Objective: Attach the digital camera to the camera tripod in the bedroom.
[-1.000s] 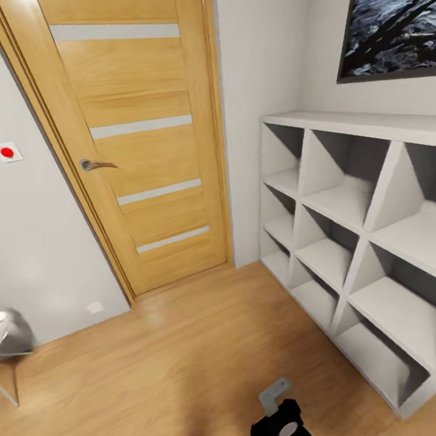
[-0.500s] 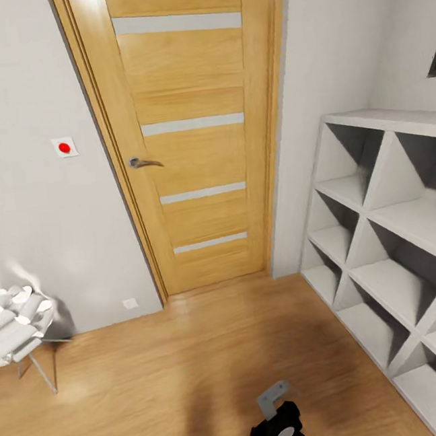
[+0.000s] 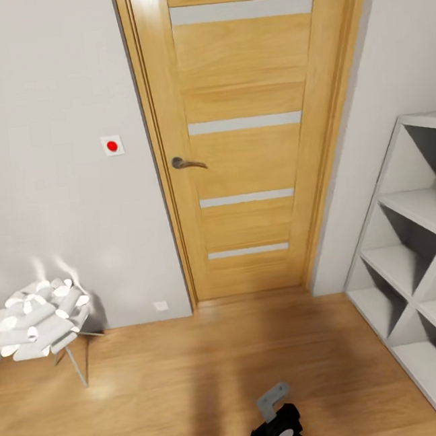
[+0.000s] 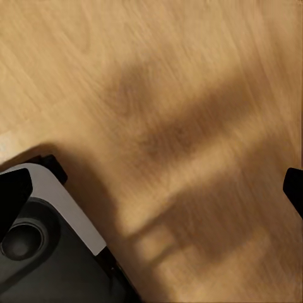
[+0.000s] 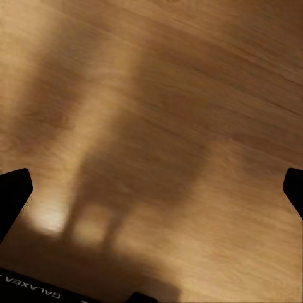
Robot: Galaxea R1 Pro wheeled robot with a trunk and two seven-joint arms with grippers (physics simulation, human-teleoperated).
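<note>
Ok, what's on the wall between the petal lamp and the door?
In the head view, a small white switch plate with a red button sits between the lamp and the wooden door, plus a low white socket.

A door (image 3: 246,133) stands straight ahead in the far wall, with a wall switch (image 3: 111,146) to its left. A floor lamp (image 3: 41,319) stands at far left (on the floor (image 3: 163,387)), and a shelf unit (image 3: 418,249) lines the right wall.

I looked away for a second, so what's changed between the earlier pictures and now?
The camera swung left, nothing in the room moved: the wooden door slid from left to center, the white shelf unit ran toward the right edge, the petal floor lamp came fully into view. Both grippers stay open and empty over the floor.
</note>
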